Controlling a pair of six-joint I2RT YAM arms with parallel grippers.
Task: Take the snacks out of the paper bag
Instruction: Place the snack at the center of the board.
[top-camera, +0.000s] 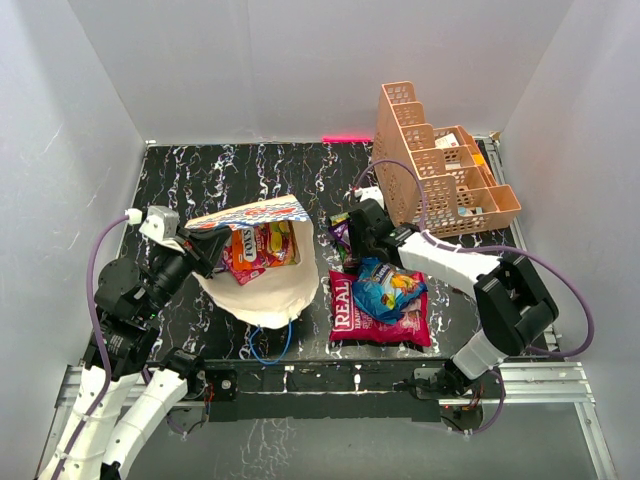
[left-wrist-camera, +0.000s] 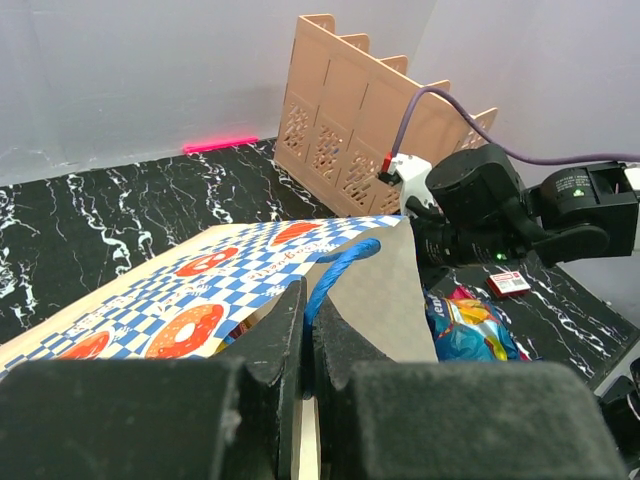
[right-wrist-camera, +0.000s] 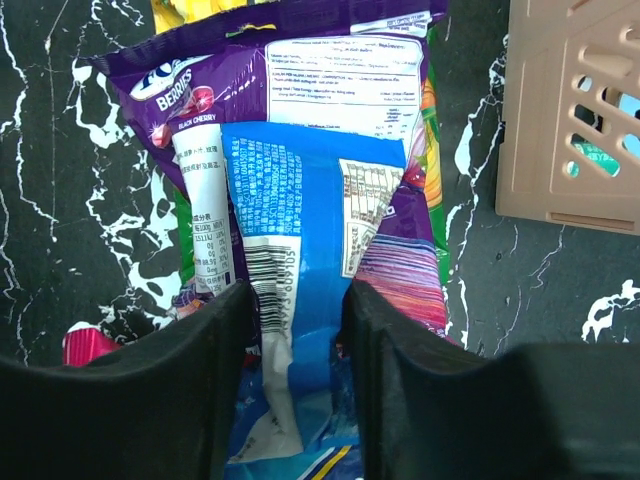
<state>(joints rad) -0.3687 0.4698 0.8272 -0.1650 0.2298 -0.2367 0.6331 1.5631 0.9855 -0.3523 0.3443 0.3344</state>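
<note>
The paper bag (top-camera: 262, 292) lies tilted on its side, its mouth facing the near edge. My left gripper (left-wrist-camera: 310, 292) is shut on its blue cord handle (left-wrist-camera: 346, 260), holding the checkered side (left-wrist-camera: 190, 292) up. An orange snack packet (top-camera: 262, 247) shows inside the bag. Outside it, the large red "REAL" bag (top-camera: 346, 306) lies flat with a blue packet (top-camera: 392, 288) on top. My right gripper (right-wrist-camera: 297, 300) hangs open over a second blue packet (right-wrist-camera: 290, 200), one finger on each side. That packet rests on a purple packet (right-wrist-camera: 250, 70).
The orange lattice rack (top-camera: 440, 170) stands at the back right, close beside the right gripper (top-camera: 352, 240). A small red-and-white card (left-wrist-camera: 510, 283) lies on the black marbled table (top-camera: 200, 175). White walls close in the left, back and right sides.
</note>
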